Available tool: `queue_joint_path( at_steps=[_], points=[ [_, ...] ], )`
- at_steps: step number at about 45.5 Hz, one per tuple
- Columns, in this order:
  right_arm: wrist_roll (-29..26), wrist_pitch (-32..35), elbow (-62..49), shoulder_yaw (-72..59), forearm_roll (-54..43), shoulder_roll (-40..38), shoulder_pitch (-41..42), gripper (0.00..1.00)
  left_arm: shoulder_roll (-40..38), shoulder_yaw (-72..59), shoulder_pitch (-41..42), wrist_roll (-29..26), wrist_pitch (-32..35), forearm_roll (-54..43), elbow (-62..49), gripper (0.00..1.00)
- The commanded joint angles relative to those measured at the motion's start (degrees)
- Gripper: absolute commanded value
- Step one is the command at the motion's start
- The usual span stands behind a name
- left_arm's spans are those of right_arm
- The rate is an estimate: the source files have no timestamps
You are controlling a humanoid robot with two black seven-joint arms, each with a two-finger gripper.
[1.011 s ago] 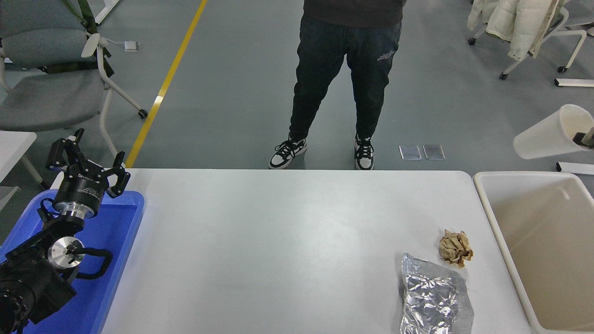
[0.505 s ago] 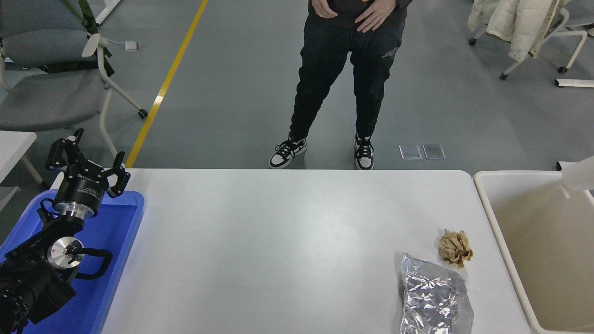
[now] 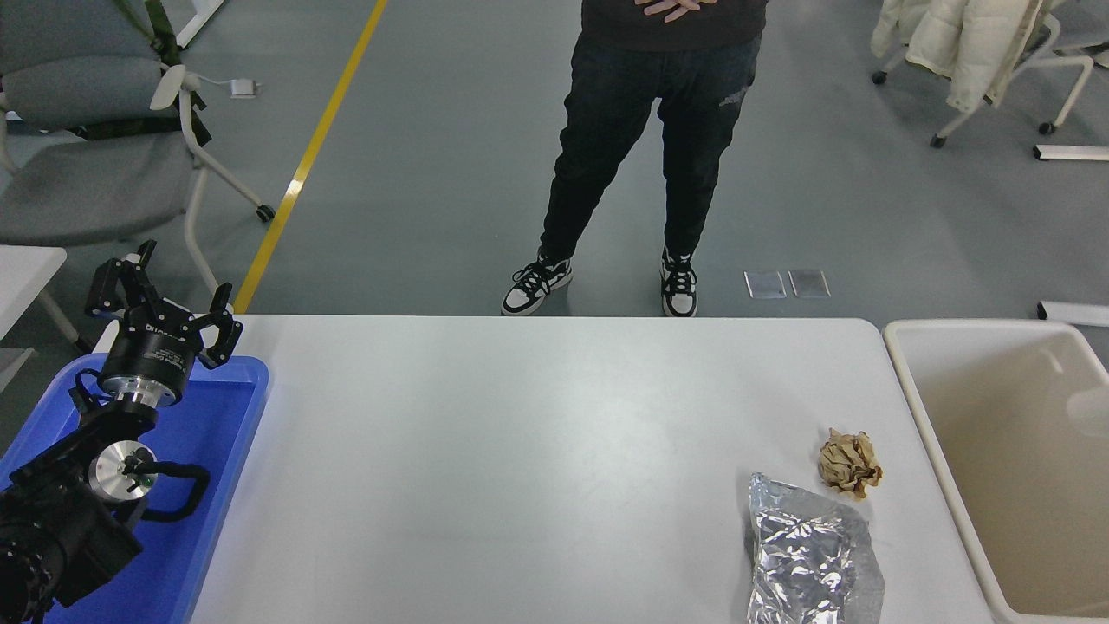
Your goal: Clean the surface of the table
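Observation:
The white table surface (image 3: 537, 451) fills the middle of the view. A crumpled brown paper ball (image 3: 851, 463) lies on it near the right end, and a creased silver foil bag (image 3: 810, 559) sits just in front of that, reaching the near edge. My left gripper (image 3: 167, 290) is parked at the lower left above a blue tray (image 3: 234, 416), fingers spread open and empty. My right arm is out of view.
A beige bin (image 3: 910, 390) stands against the table's right end, with a blurred pale shape (image 3: 1090, 411) inside it. A person (image 3: 645, 130) stands at the far side. Chairs stand on the floor at upper left and upper right.
The white cup held above the bin at the right edge has moved lower, still held by my right gripper. The person's hands came up and folded. The left arm is still.

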Motion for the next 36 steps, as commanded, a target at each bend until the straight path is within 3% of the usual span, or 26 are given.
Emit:
queue_joint_path(
  at_steps=[1, 13, 23, 36],
  points=[
    [0.83, -2.39, -8.51, -0.23, 0.30, 8.55, -0.68, 0.00, 0.00, 0.00, 0.01, 0.00, 0.00, -0.06, 0.04, 1.00],
    [0.13, -16.19, -11.05, -8.13, 4.60, 16.98, -1.65, 0.00, 0.00, 0.00, 0.01, 0.00, 0.00, -0.06, 0.03, 1.00],
    [-0.31, -17.34, -12.02, -17.36, 15.41, 18.75, -1.65, 0.00, 0.00, 0.00, 0.01, 0.00, 0.00, -0.06, 0.04, 1.00],
    [-0.75, -18.31, -12.90, -18.51, 17.18, 18.75, -1.65, 0.00, 0.00, 0.00, 0.01, 0.00, 0.00, 0.02, 0.04, 1.00]
  ],
)
